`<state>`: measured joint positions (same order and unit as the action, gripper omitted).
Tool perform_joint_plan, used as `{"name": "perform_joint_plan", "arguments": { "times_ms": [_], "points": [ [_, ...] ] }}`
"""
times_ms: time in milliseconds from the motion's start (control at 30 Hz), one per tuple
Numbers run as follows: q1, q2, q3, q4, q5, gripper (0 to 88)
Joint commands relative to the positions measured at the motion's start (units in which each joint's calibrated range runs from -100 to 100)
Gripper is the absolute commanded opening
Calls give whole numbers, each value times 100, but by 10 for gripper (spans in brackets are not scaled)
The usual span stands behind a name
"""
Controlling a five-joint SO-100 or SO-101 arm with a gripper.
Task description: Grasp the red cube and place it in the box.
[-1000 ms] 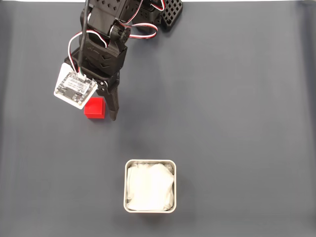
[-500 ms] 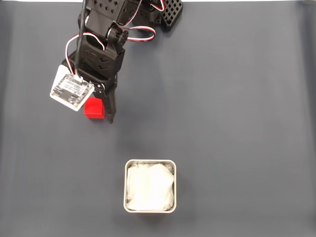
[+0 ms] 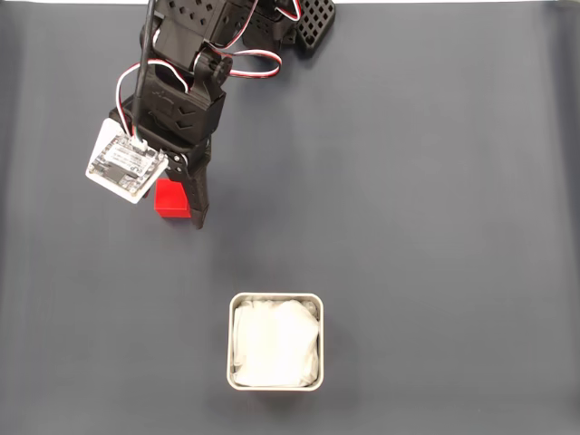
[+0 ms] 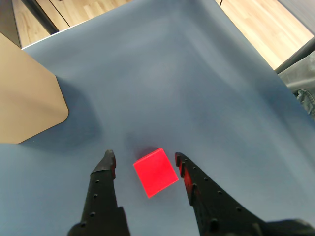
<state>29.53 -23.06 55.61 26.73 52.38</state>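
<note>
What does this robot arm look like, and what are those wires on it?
The arm is matte black plastic with ribbed panels. Red, white and black cables loop over it. A small white circuit board sits beside the gripper, whose two tapered black fingers have rows of small holes.

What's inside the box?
In the fixed view the box holds white wrinkly material. It covers the bottom, so anything under it is hidden. The red cube sits outside, on the grey mat.

Claw [image 3: 181, 210] straddles red cube [image 3: 170, 200]; box [image 3: 275, 298] well below.
</note>
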Motion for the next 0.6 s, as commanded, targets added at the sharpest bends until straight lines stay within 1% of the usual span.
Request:
{"name": "perform_joint_plan", "arguments": {
  "times_ms": [0, 567],
  "points": [
    [123, 1, -141, -107, 34, 286],
    [137, 44, 306, -312, 156, 289]
  ]
}}
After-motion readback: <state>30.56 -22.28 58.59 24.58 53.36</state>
